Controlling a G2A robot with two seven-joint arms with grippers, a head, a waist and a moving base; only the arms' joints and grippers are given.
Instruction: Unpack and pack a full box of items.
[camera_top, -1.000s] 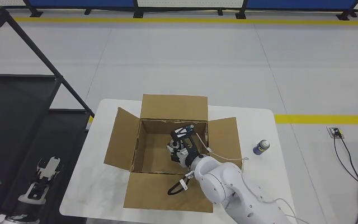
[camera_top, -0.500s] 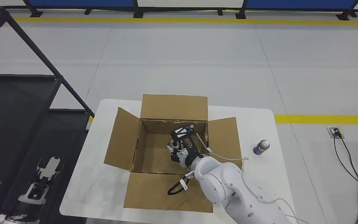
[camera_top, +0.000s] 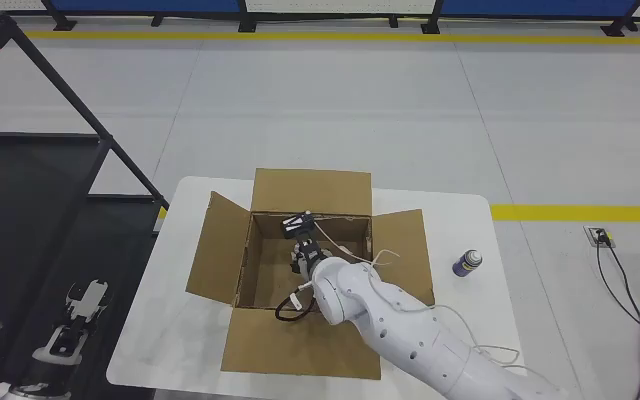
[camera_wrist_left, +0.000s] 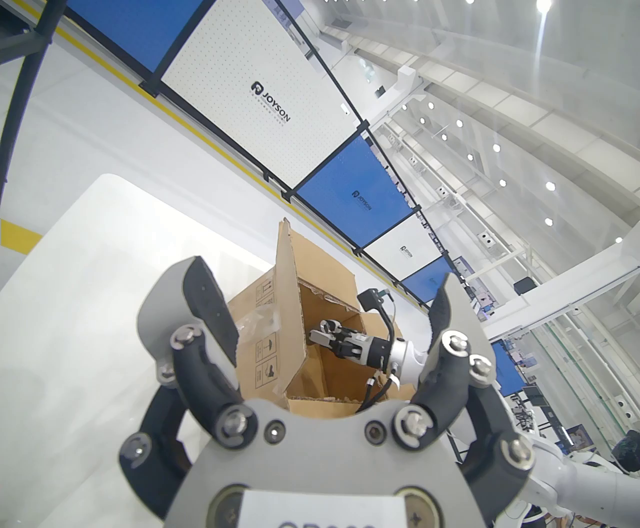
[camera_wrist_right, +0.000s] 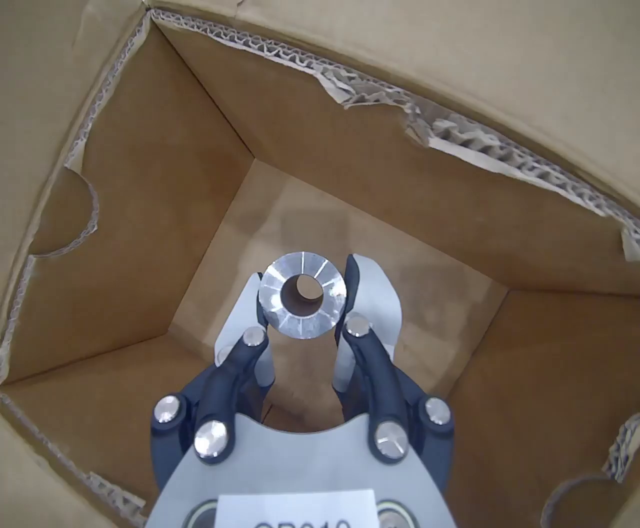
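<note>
Our right gripper hung inside the cardboard box, fingers closed partway on a silver metal ring pinched between the pads, with the box's bare floor beyond the fingertips. We judged the side grip was meant to carry the ring level. Our left gripper hung outside, fingers spread wide and empty, the box beyond its tips, likely to leave room.

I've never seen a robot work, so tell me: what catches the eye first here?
An open cardboard box sits on the white table. Inside it the right gripper clasps a shiny metal ring. A small purple can stands apart, beside the box.
</note>
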